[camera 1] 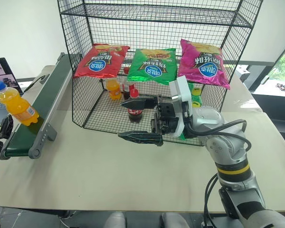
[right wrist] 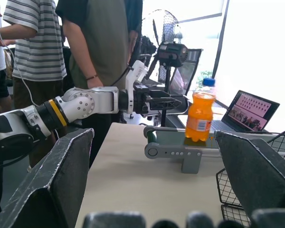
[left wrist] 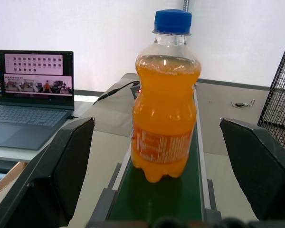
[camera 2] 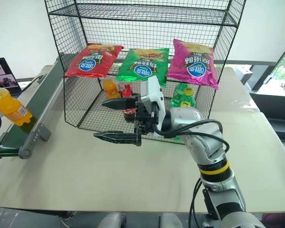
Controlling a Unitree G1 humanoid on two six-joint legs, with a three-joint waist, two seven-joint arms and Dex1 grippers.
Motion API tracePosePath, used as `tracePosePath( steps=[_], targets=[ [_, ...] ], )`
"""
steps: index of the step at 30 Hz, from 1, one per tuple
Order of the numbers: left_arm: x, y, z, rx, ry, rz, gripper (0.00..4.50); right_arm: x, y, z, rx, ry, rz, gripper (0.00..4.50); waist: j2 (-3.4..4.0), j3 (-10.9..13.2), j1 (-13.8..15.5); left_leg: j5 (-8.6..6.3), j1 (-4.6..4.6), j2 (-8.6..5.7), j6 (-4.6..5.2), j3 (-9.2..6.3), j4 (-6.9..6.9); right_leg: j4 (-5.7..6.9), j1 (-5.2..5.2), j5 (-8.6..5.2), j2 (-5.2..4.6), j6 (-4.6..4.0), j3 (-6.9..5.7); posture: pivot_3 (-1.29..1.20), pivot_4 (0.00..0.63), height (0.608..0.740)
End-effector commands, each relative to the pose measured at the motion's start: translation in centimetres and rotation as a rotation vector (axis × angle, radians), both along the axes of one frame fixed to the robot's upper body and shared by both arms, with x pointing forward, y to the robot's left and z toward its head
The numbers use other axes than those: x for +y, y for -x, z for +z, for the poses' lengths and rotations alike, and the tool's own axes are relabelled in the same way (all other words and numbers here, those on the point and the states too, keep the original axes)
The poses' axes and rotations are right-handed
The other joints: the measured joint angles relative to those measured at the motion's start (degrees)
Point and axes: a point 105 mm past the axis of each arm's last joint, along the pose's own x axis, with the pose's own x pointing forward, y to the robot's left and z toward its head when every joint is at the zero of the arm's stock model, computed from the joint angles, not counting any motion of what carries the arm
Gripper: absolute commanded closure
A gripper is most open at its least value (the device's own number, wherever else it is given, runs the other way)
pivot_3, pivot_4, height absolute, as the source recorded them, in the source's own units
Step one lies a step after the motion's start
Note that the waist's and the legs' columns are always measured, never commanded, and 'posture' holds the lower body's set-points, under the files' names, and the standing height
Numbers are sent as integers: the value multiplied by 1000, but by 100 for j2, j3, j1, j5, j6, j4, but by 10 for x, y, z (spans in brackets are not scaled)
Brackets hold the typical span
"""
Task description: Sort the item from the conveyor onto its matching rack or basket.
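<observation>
Left gripper (left wrist: 156, 156) has its jaws wide apart, just short of the bottle (camera 1: 15, 103); the bottle stands upright on the belt (camera 1: 42, 107) at nine o'clock. Right gripper (camera 1: 140, 119), also spread and empty, hovers mid-table before the rack (camera 1: 156, 19) at twelve.

The scene is bright and the light is even, like daylight in a white room. In the right wrist view a large window (right wrist: 256, 42) behind is overexposed and nearly white, but the people (right wrist: 85, 42) beside it look normally lit. The table (camera 1: 133, 175) carries only soft, weak shadows. The snack bags (camera 1: 152, 64) show small glare spots. The near fingers (left wrist: 52, 180) in the wrist views are a little unsharp.
</observation>
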Motion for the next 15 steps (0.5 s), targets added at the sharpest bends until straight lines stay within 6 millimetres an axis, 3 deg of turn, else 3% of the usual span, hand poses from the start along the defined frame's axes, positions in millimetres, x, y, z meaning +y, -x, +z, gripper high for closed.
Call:
tracePosePath(
  steps=[1, 10, 11, 15],
  targets=[
    [2, -1, 13, -13, -48, -1, 0, -1, 9, 14, -39, -36, 22, 7, 0, 0, 1, 0, 0, 0, 0, 0, 0, -1, 0, 0, 0, 0, 0, 0, 150, 738],
    [12, -5, 9, -1, -38, 31, 0, -1, 9, 14, -31, -34, 11, 7, 2, 1, -3, 0, 0, 0, 0, 0, -3, -1, -2, 0, 0, 0, 0, 0, 150, 738],
    [13, -4, 9, -7, -29, 33, 549, -1, 9, 15, -31, -34, 9, 0, 2, 1, 0, 0, 0, 0, 0, 0, -3, -1, -1, 0, 0, 0, 0, 0, 150, 738],
    [11, -3, 7, -4, -22, 18, 1890, -2, 9, 15, -28, -33, 1, 0, 3, 2, 2, 0, 1, 0, 0, 0, -5, -1, -1, 0, 0, 0, 0, 0, 150, 738]
  ],
)
